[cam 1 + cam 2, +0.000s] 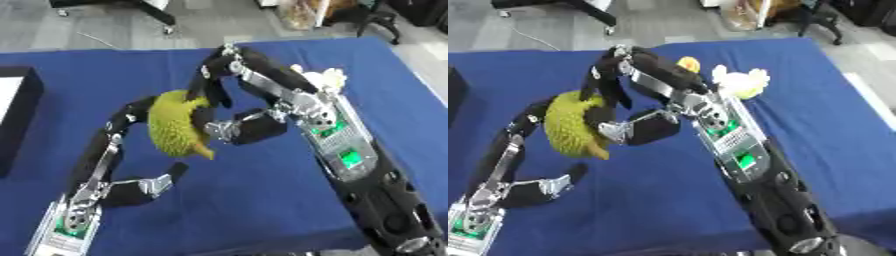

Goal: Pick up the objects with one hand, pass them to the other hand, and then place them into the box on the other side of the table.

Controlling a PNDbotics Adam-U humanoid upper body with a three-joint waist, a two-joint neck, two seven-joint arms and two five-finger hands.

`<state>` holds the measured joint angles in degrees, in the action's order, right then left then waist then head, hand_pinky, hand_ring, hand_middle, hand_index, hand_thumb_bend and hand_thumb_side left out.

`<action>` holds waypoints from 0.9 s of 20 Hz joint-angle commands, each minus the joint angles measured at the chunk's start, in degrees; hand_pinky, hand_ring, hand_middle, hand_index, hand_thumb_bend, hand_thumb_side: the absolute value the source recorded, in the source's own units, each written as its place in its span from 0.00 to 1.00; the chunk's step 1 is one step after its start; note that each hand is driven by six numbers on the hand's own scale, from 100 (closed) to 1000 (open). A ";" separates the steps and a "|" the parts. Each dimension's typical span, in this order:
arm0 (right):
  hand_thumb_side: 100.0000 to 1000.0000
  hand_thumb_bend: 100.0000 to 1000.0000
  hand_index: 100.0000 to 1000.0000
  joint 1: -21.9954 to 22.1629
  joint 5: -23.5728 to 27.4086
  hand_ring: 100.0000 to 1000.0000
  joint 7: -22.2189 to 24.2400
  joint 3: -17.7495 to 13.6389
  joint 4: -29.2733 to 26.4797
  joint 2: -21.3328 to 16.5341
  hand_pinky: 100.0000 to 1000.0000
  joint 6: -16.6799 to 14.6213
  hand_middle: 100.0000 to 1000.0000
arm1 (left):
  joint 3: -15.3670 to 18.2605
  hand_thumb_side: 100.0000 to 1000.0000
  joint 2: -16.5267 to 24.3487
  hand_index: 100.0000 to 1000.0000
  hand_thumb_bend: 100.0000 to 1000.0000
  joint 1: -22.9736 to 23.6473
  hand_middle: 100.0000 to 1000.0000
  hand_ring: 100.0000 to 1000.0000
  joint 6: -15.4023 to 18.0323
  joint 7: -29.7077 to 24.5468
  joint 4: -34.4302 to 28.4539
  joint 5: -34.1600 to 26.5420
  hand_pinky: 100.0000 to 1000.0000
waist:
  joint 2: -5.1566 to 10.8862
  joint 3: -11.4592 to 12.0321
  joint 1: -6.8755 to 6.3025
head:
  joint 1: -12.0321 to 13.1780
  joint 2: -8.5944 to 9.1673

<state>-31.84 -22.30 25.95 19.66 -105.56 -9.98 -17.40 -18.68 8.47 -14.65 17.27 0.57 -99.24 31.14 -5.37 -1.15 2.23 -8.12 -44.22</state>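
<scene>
Between the right hand's fingers (210, 85) sits the spiky fruit (178, 125).

No legible text, label, brand, number or sign anywhere in either view.

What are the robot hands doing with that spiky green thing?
They are passing it from one hand to the other. Only the right hand has fingers curled around the spiky green fruit, held above the blue table. More toys, a pale one and a yellow one, wait behind the right arm. A black box sits at the table's left edge.
</scene>
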 commanded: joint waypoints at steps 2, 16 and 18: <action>0.00 0.00 0.10 -1.21 1.22 0.17 0.82 0.43 -0.10 0.00 0.62 -0.15 0.22 | -0.40 0.51 -0.49 0.99 0.42 -1.25 0.85 0.77 0.54 0.58 -1.18 -1.84 0.80 | 0.50 0.03 -0.09 | -0.22 0.11; 0.00 0.00 0.10 -1.34 3.39 0.15 2.16 1.88 2.45 0.37 0.60 0.09 0.21 | -1.86 0.51 -1.03 0.94 0.41 -2.67 0.78 0.73 2.74 1.29 -2.60 -9.21 0.77 | 0.32 -0.02 -0.08 | -0.43 0.11; 0.00 0.00 0.10 -1.34 3.85 0.15 2.13 1.86 2.77 0.41 0.58 0.24 0.21 | -1.96 0.49 -0.89 0.92 0.37 -2.69 0.76 0.71 3.26 0.82 -3.02 -10.26 0.76 | 0.33 -0.02 -0.08 | -0.47 0.11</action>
<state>-32.31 -18.98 28.03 21.39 -102.49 -9.55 -17.29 -20.62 7.51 -16.18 20.06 1.42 -100.57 21.91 -5.57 -1.13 2.24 -8.36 -44.22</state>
